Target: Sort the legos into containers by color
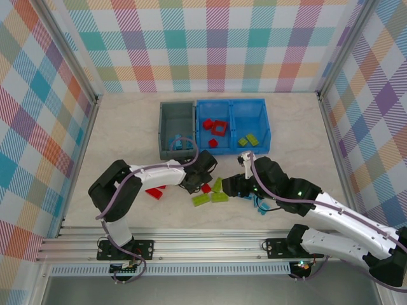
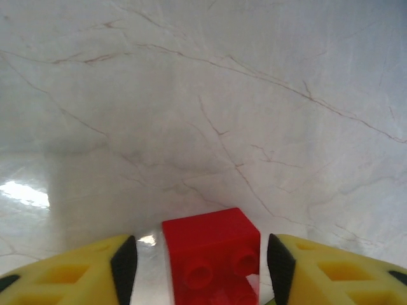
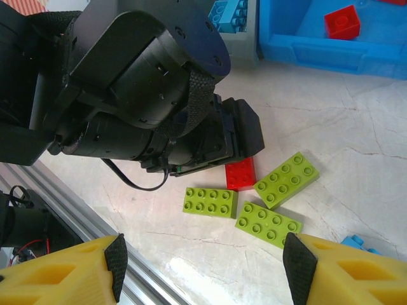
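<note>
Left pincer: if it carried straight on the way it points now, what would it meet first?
Most likely the small red brick. It lies on the table inside the open left pincer, with a gap on each side. Beyond it is bare tabletop.

Top view is being lit brightly and evenly from overhead; the table (image 1: 127,133) is being washed pale, with colours kept saturated and focus kept sharp. Soft, short shadows are being cast under both arms, on the near half. In the left wrist view a white glare patch is being reflected off the glossy table, and a broad soft shadow is being thrown across it. The red brick (image 2: 212,254) is being rendered slightly soft; the left fingers (image 2: 63,276) are being blurred. In the right wrist view the green bricks (image 3: 210,202) are being kept sharp, the right fingers (image 3: 57,273) blurred, and the blue bin (image 3: 318,51) slightly bent by edge distortion.
</note>
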Controlling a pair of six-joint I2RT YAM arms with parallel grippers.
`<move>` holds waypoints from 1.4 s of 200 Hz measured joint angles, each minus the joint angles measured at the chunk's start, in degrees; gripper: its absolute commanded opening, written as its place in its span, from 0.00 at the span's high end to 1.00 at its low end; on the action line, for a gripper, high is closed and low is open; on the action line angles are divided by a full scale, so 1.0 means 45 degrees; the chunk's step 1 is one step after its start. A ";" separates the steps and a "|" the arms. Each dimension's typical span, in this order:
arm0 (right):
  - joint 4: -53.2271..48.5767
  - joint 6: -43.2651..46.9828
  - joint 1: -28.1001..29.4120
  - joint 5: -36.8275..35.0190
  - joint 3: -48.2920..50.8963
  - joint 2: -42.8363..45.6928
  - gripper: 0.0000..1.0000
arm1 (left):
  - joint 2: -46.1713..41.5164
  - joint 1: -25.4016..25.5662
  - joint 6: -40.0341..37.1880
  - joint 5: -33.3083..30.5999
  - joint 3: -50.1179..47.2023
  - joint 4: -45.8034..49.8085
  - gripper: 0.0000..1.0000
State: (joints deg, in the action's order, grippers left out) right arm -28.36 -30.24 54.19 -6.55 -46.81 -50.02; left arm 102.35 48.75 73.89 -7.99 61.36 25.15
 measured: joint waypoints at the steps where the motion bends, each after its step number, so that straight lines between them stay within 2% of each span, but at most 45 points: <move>1: 0.0000 0.0000 0.0000 -0.0005 0.0000 0.0000 0.33 | 0.0010 0.0000 0.0029 -0.0005 0.0010 0.0010 0.49; 51: -0.0019 -0.0141 0.0000 -0.0121 0.0053 0.0165 0.33 | 0.0087 0.0073 0.0092 -0.0136 0.0151 0.0214 0.67; 98: -0.0189 -0.0141 0.0000 -0.0228 0.0053 0.0282 0.34 | 0.0029 0.0092 -0.0296 -0.0729 0.0787 0.0500 0.69; 128: -0.0602 -0.0131 -0.0058 -0.0874 -0.0136 0.0612 0.34 | -0.0481 0.0126 -0.1593 -0.1724 0.2909 0.1749 0.69; 167: -0.0753 -0.0039 -0.0670 -0.2093 -0.1681 0.0160 0.33 | -0.0301 -0.0107 -0.3963 -0.2429 0.6659 0.2744 0.69; 200: -0.0165 0.0160 -0.1821 -0.2399 -0.2370 -0.0695 0.32 | 0.1851 -0.0806 -0.6110 -0.2939 0.9952 0.3317 0.70; 235: 0.0675 0.0185 -0.3065 -0.1768 -0.2375 -0.1588 0.32 | 0.4775 -0.1530 -0.8082 -0.3740 1.2284 0.3832 0.72; 280: 0.1083 0.0146 -0.3385 -0.1234 -0.2375 -0.1899 0.31 | 0.7150 -0.1933 -0.9772 -0.4760 1.4134 0.4415 0.71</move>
State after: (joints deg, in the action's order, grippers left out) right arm -23.49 -29.58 38.96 -12.10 -57.49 -58.57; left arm 134.52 40.05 29.91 -29.41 124.97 45.01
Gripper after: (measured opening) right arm 0.685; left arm 0.309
